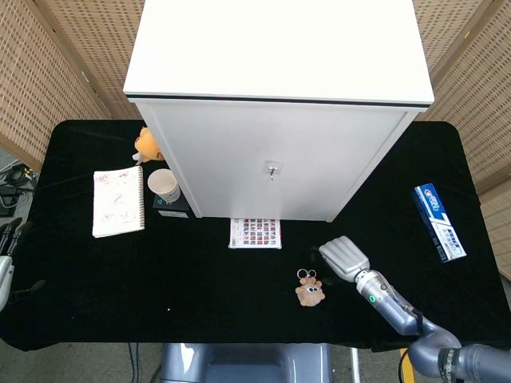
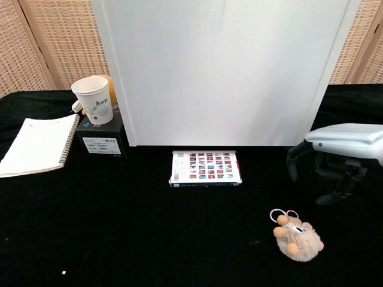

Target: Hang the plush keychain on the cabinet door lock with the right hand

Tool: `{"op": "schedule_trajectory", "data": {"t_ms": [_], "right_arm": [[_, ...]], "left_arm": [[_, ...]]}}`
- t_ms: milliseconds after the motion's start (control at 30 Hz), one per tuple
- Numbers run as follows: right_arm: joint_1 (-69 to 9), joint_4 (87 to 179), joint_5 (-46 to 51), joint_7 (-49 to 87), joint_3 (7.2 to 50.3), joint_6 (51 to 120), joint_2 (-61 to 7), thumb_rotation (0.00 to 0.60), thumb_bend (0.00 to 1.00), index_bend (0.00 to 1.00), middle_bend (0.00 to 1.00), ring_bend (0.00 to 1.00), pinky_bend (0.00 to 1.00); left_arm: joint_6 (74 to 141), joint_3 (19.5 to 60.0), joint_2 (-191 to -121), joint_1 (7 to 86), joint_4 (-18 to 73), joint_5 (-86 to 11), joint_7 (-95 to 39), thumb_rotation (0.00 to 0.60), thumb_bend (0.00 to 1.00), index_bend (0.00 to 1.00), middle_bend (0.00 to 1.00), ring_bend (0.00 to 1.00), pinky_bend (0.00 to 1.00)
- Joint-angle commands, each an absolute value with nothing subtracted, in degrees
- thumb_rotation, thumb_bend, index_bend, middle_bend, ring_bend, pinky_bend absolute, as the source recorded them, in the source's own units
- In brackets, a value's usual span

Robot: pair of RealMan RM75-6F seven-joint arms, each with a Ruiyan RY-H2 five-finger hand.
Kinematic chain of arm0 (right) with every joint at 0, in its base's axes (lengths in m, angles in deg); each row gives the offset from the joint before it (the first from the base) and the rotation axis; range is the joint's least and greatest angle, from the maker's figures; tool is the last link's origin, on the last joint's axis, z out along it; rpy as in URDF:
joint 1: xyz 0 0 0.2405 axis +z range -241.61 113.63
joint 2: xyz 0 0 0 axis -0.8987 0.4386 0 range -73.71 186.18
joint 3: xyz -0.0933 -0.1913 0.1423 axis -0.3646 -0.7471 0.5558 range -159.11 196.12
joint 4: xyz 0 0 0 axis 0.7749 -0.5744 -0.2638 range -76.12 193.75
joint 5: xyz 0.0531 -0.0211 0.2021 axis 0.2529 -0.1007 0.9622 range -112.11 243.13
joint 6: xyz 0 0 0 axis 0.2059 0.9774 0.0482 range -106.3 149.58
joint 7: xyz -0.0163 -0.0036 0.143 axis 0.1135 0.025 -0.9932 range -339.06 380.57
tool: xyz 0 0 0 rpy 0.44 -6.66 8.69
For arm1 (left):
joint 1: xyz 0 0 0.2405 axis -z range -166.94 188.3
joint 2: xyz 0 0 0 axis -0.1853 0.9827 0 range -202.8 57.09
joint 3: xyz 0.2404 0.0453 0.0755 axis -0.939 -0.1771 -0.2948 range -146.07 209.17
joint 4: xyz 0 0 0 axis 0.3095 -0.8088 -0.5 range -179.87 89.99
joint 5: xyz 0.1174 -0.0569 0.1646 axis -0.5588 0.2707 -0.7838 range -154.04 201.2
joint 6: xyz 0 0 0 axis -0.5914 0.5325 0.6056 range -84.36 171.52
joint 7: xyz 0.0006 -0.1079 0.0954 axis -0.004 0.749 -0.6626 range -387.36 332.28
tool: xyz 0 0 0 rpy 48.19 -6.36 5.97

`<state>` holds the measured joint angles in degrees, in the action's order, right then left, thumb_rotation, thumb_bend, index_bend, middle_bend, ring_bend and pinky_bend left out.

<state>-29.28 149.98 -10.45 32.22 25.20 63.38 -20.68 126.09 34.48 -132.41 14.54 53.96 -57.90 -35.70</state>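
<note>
1. The left hand (image 1: 6,239) shows only as dark fingers and part of a white palm at the far left edge of the head view; it is open.
2. A notebook (image 1: 118,201) lies flat on the left of the surface.
3. A cup (image 1: 164,185) stands on a small black box (image 2: 100,139), just beside the cabinet (image 1: 275,112); an orange toy (image 1: 146,144) sits behind them.
4. The lock (image 1: 273,169) sits on the cabinet door, with nothing hanging from it.
5. A card (image 1: 255,233) with coloured squares lies in front of the cabinet.
6. The keychain (image 1: 309,289) lies on the surface, rings toward the cabinet, apart from the card.
7. The right hand (image 2: 335,158) hovers just right of the keychain, palm down, fingers curved downward and spread, grasping nothing and not touching the keychain.
8. A toothpaste box (image 1: 438,221) lies near the right edge.
</note>
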Motion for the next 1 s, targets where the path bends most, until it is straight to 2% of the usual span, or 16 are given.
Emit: {"op": "schedule_trajectory", "data": {"t_ms": [33, 167, 367, 600, 1000], "right_arm": [[-26.32, 146.74, -4.27, 35.09, 26.05, 59.97, -24.07, 0.6, 0.43, 0.48, 0.93, 0.9, 1.0], [-23.93, 144.51, 2.6, 38.7, 26.42, 59.0, -26.92, 0.6, 0.49, 0.49, 0.93, 0.9, 1.0], [-21.42, 142.99, 10.24, 44.97, 24.83, 60.85, -30.66, 0.6, 0.51, 0.5, 0.94, 0.9, 1.0], [-20.23, 141.35, 12.69, 49.65, 22.49, 64.19, -34.34, 0.6, 0.51, 0.51, 0.94, 0.9, 1.0], [-18.94, 141.35, 15.24, 52.07, 21.28, 66.11, -36.34, 0.6, 0.52, 0.53, 0.94, 0.91, 1.0]], "left_arm": [[125.46, 34.55, -132.6, 14.92, 53.88, -57.4, -36.12, 0.6, 0.0, 0.0, 0.0, 0.0, 0.0], [124.9, 34.62, -132.72, 15.27, 53.91, -56.85, -36.5, 0.6, 0.0, 0.0, 0.0, 0.0, 0.0], [123.84, 34.76, -132.71, 15.7, 53.92, -55.5, -36.44, 0.6, 0.0, 0.0, 0.0, 0.0, 0.0], [123.63, 34.77, -132.51, 15.88, 54.1, -55.01, -36.22, 0.6, 0.0, 0.0, 0.0, 0.0, 0.0], [123.51, 34.48, -132.46, 16.11, 54.07, -55.1, -36.15, 0.6, 0.0, 0.0, 0.0, 0.0, 0.0]]}}
